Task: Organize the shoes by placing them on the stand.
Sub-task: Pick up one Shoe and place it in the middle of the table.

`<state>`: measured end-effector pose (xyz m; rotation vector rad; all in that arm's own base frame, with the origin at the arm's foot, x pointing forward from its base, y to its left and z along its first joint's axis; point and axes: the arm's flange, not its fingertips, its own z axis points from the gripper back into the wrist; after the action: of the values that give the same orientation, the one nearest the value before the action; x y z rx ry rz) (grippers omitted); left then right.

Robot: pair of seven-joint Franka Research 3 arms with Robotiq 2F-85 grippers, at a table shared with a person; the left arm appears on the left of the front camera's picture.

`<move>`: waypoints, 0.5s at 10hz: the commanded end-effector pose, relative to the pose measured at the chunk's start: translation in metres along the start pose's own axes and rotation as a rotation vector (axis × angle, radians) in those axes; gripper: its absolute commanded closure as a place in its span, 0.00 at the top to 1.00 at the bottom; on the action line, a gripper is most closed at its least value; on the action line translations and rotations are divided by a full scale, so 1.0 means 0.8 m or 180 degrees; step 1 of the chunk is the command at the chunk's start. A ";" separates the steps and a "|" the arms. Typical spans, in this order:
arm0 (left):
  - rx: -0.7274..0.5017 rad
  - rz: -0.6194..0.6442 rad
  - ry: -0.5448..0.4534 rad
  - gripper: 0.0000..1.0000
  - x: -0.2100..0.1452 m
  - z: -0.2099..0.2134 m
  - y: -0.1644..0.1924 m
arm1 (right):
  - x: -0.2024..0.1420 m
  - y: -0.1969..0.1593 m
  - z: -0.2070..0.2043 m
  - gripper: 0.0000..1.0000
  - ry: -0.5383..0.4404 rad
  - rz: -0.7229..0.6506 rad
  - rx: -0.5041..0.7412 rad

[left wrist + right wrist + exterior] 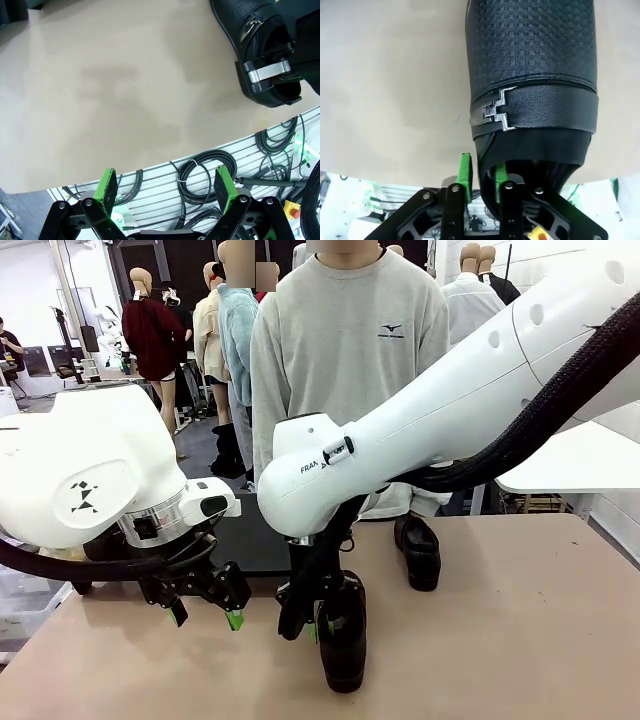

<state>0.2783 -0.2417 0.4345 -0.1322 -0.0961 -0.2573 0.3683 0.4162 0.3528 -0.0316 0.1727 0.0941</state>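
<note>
Black shoe (532, 65) lies toe-away from right end effector (482, 167), pads (465, 172) straddling its heel rim, clamping unclear; left end effector (166, 172) spread.

Bright, even indoor light falls from overhead in all three views. In the front view the shoe (342, 640) nearest the camera casts only a short, soft shadow onto the table (520, 640) around its sole. The white arm (450, 410) above it is nearly washed out, yet sharp. In the right wrist view the shoe's embossed leather is crisp, with small glints on its metal buckle (495, 112). In the left wrist view faint mottled shadows lie left of the shoe, and the table edge below it bows with wide-angle distortion.
</note>
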 end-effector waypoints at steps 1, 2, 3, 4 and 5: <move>0.0041 0.0056 -0.0021 1.00 0.000 -0.002 0.000 | -0.002 -0.006 0.001 0.74 -0.0005 0.0015 0.0097; 0.0041 0.0056 -0.0021 1.00 0.000 -0.002 0.000 | -0.003 -0.007 0.003 0.94 -0.0030 -0.0002 0.0083; 0.0041 0.0056 -0.0021 1.00 0.000 -0.002 0.000 | -0.004 -0.010 0.010 1.00 -0.0079 -0.0029 0.0046; 0.0041 0.0056 -0.0021 1.00 0.000 -0.002 0.000 | -0.007 -0.011 0.018 1.00 -0.0134 -0.0018 0.0045; 0.0041 0.0056 -0.0021 1.00 0.000 -0.002 0.000 | -0.009 -0.011 0.022 1.00 -0.0184 0.0002 0.0076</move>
<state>0.2783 -0.2417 0.4345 -0.1323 -0.0961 -0.2573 0.3697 0.4139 0.3703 -0.0168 0.1424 0.0889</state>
